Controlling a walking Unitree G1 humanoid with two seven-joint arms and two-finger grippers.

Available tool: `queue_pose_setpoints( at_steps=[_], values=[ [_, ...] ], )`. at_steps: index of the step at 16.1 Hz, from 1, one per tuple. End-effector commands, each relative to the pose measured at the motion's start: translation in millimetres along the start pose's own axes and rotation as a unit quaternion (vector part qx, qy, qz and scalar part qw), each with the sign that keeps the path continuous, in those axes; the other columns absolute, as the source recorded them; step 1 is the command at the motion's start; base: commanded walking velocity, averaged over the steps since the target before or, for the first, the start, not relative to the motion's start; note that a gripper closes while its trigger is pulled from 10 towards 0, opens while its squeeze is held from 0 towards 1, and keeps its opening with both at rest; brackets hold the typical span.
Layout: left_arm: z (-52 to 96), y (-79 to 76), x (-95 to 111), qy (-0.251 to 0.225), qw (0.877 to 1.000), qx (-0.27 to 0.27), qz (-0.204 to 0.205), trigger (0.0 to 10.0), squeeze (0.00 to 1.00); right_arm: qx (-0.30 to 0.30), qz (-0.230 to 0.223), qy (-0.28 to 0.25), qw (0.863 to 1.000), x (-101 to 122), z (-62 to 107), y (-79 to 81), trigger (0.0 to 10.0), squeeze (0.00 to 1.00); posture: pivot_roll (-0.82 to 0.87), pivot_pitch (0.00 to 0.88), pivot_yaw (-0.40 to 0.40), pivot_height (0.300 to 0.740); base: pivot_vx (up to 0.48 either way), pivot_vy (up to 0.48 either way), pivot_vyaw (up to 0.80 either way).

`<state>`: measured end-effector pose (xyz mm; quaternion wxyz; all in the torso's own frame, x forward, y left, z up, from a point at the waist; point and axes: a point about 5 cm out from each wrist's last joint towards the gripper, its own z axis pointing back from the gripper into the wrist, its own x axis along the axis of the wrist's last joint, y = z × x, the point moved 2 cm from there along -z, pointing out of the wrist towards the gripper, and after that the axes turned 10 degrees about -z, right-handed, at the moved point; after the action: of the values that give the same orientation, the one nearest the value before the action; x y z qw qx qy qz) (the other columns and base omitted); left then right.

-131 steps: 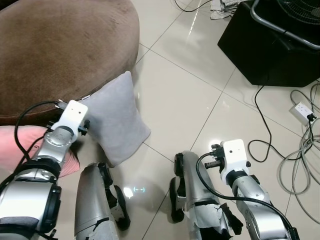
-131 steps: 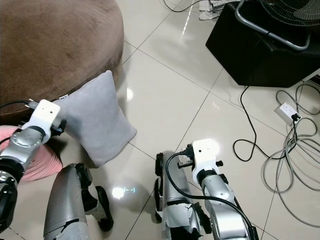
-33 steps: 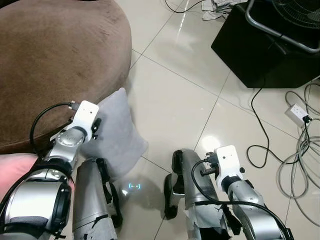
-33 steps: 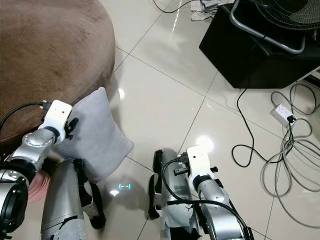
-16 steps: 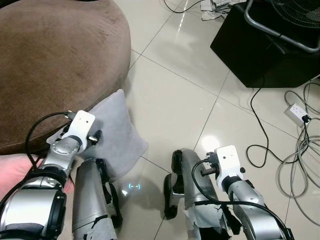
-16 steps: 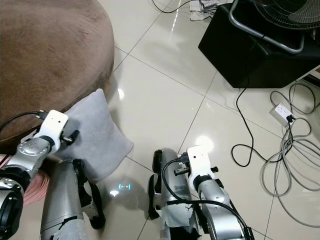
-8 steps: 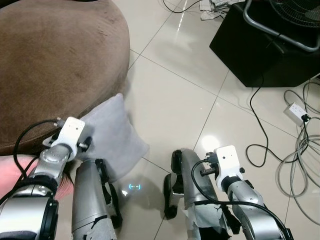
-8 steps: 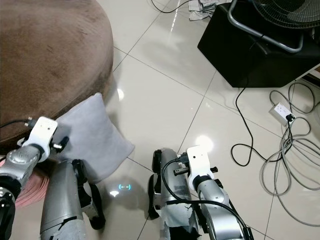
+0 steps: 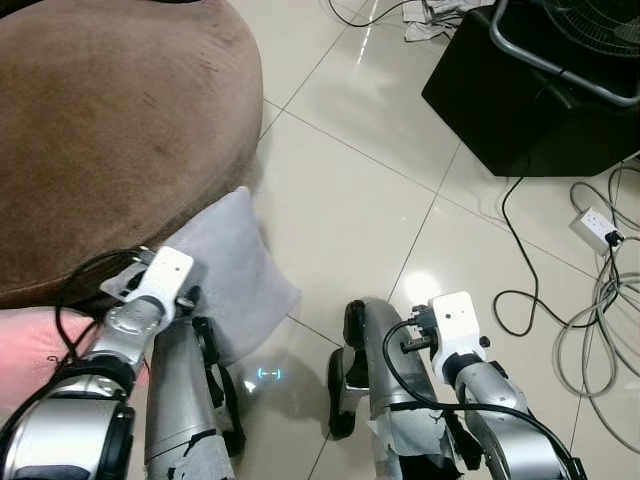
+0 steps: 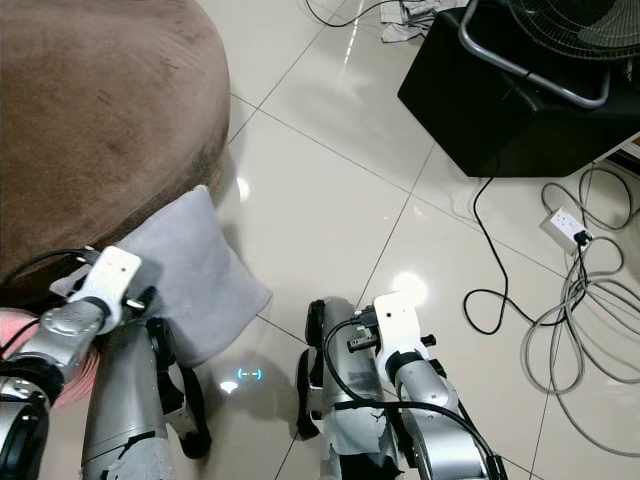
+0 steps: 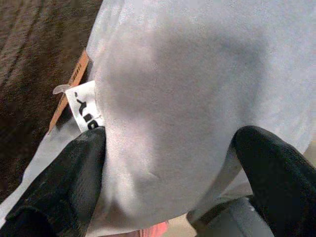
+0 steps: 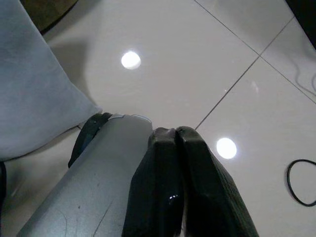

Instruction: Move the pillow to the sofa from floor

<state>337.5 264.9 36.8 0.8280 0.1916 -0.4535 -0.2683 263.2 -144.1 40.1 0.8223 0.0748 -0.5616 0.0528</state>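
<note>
Nearest the robot, the right pincer [image 12: 173, 187] hangs idle beside its leg, its two black fingers pressed together on nothing. The left pincer [image 11: 168, 163] is at work low on the robot's left. Its fingers [image 11: 69, 187] are spread wide around a bulge of the grey pillow [image 9: 235, 270], one on each side and touching the cloth, but not yet squeezed in.

The step in hand looks like the grasp itself. The next move probably calls for the fingers to pinch in on the soft fabric, then a lift up and leftward.

The pillow stands on the tiled floor [image 9: 370, 215], leaning against the brown sofa [image 9: 110, 130], with a pink cushion [image 9: 40, 340] just beside it. Farther off sit a black box [image 9: 530, 90] and loose cables [image 9: 590, 300].
</note>
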Motion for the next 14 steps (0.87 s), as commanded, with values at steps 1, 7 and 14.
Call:
queue_pose_setpoints(
  at_steps=[1,7,14],
  values=[
    [1.3,-15.6,-13,0.023,0.999,-0.028,-0.003,10.0,0.0,-0.014,-0.002,0.015,1.0,-9,6.1,-6.8,10.0,0.0,-0.22,0.361,-0.145,0.56,0.0,0.0,0.0],
    [2.9,-29.8,-21,0.031,0.998,-0.052,-0.018,10.0,0.0,-0.017,-0.004,0.014,1.0,-10,11.7,-6.1,10.0,0.0,-0.25,0.384,-0.144,0.56,0.0,0.0,0.0],
    [5.6,-33.9,-30,0.043,0.996,-0.061,-0.053,10.0,0.0,-0.026,-0.003,0.013,1.0,-14,53.9,-13.1,10.0,0.0,-0.36,0.465,-0.208,0.56,0.0,0.0,0.0]
  ],
)
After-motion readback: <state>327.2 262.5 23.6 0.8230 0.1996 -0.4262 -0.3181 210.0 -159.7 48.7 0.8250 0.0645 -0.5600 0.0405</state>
